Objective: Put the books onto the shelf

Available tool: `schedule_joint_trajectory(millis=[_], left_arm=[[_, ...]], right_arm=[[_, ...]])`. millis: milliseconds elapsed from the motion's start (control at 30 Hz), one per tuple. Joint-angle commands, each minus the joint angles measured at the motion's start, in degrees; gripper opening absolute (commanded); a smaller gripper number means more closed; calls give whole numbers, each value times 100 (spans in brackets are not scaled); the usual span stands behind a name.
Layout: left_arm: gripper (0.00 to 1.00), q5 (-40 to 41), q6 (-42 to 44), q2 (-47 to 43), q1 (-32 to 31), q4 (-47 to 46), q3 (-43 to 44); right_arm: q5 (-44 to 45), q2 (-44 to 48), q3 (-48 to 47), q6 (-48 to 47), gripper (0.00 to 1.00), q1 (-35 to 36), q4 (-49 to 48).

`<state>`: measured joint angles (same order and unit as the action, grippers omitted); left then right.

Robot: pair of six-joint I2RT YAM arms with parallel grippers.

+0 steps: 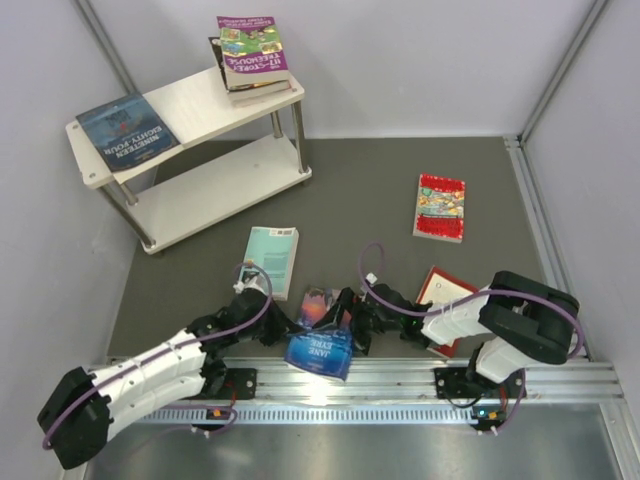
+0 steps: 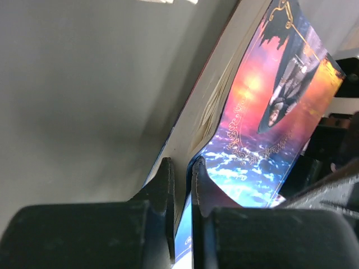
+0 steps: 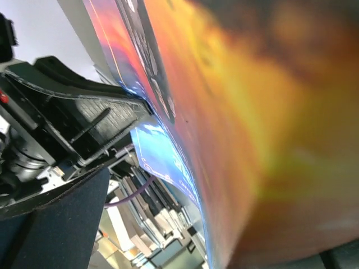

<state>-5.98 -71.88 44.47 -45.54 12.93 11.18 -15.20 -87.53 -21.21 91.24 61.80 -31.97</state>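
Sunset book (image 1: 320, 342) tilted, long axis near-far; L gripper (image 2: 182, 168) clamped on it; R gripper (image 1: 352, 318) spread wide.

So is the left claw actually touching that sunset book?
Touching. In the left wrist view the left gripper pinches the sunset book by its cover edge.

Sunset book (image 1: 320, 350) is orange and blue; patterned book (image 1: 440, 207) is red.
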Motion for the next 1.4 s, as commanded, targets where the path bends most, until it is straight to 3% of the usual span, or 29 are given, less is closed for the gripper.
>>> schedule_joint_trajectory(millis=[0, 100, 133, 167, 200, 233, 300, 333, 367, 433, 467, 633, 767, 933, 1133, 1367], left_arm=[[0, -317, -652, -52, -131, -468, -380], [0, -167, -582, -324, -131, 93, -196], [0, -149, -564, -377, -131, 209, -160], [0, -71, -564, -482, -131, 332, -56], [0, -27, -573, -518, -131, 638, -2], [0, 9, -556, -605, -131, 763, 59], [8, 158, -364, -658, -131, 1209, 321], [19, 245, -275, -720, -122, 1403, 454], [42, 368, -170, -764, -122, 1553, 751], [61, 466, 137, -851, -122, 1895, 1051], [98, 527, 217, -887, -131, 1976, 1349], [98, 844, 499, -1194, -122, 2205, 2133], [98, 660, 315, -1362, -122, 1470, 2249], [98, 466, 340, -1073, -122, 1203, 2476], [98, 299, 841, -212, -104, 957, 3258], [83, 106, 702, 45, 132, 597, 3962]], right_arm=[[615, -248, 100, -45, 95, 165, -214], [659, 102, -14, -203, 77, 174, 320], [737, 235, -119, -273, 67, 174, 575], [790, 384, -207, -465, 44, 183, 1247], [852, 673, -304, -597, 34, 175, 1637], [983, 815, -557, -729, 15, 174, 1998], [1089, 1174, -987, -1221, 0, 174, 2948], [1133, 1290, -1129, -1527, 0, 174, 3177], [1142, 1517, -1270, -1661, 0, 174, 3614], [1099, 1782, -1612, -1863, 0, 174, 3898], [1072, 1913, -1710, -2030, 0, 174, 4056], [905, 2757, -2211, -2155, 0, 148, 4242], [730, 3267, -2353, -1900, 0, 61, 3770], [168, 3567, -2001, -769, 0, -580, 1822], [-589, 3111, -1974, 278, 0, -1231, -209], [-493, 2890, -1492, 1052, 0, -1451, -1864]])
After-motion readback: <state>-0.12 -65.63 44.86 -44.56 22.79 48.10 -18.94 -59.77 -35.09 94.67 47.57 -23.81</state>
